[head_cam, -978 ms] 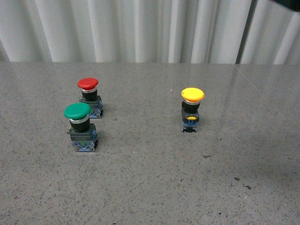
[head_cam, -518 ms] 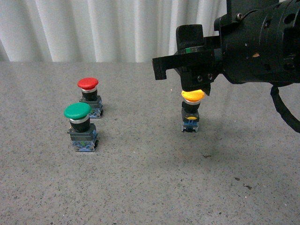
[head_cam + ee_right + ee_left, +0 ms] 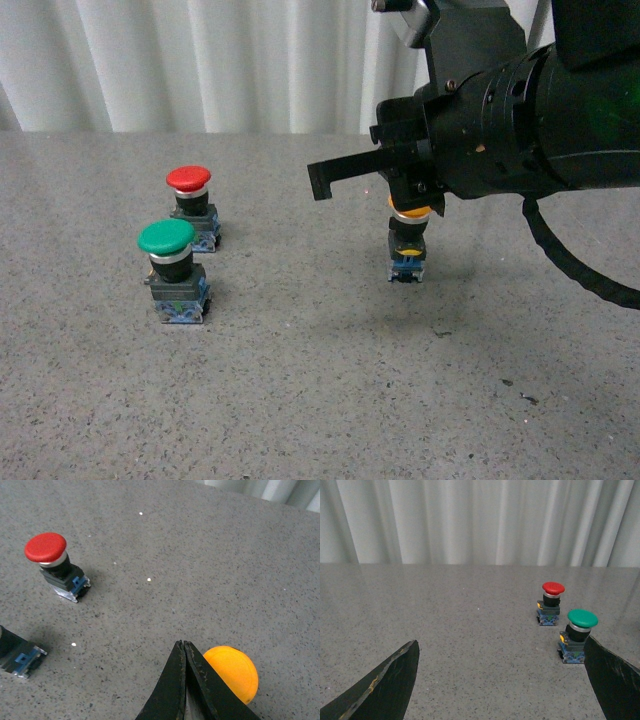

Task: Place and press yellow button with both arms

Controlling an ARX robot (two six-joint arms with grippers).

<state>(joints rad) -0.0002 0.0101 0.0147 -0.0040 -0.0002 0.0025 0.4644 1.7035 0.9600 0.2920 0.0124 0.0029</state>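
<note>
The yellow button (image 3: pixel 406 244) stands upright on the grey table, right of centre, with a black body and blue base. My right arm covers most of its cap in the front view. My right gripper (image 3: pixel 320 183) is shut with nothing in it, and its flat black fingers reach out leftward just above the cap. In the right wrist view the shut right gripper (image 3: pixel 183 644) lies over the edge of the yellow cap (image 3: pixel 234 674). Far to the left of the buttons, my left gripper (image 3: pixel 502 685) is open over bare table. It does not show in the front view.
A red button (image 3: pixel 189 203) and a green button (image 3: pixel 168 264) stand together at the left of the table (image 3: pixel 320 400). Both also show in the left wrist view, red button (image 3: pixel 552 602) and green button (image 3: pixel 579 634). A white curtain (image 3: pixel 200 60) hangs behind.
The right arm came in from the upper right, where only a dark edge of it showed a second ago. Since half a second ago its fingers have dropped lower and further left over the yellow cap.
</note>
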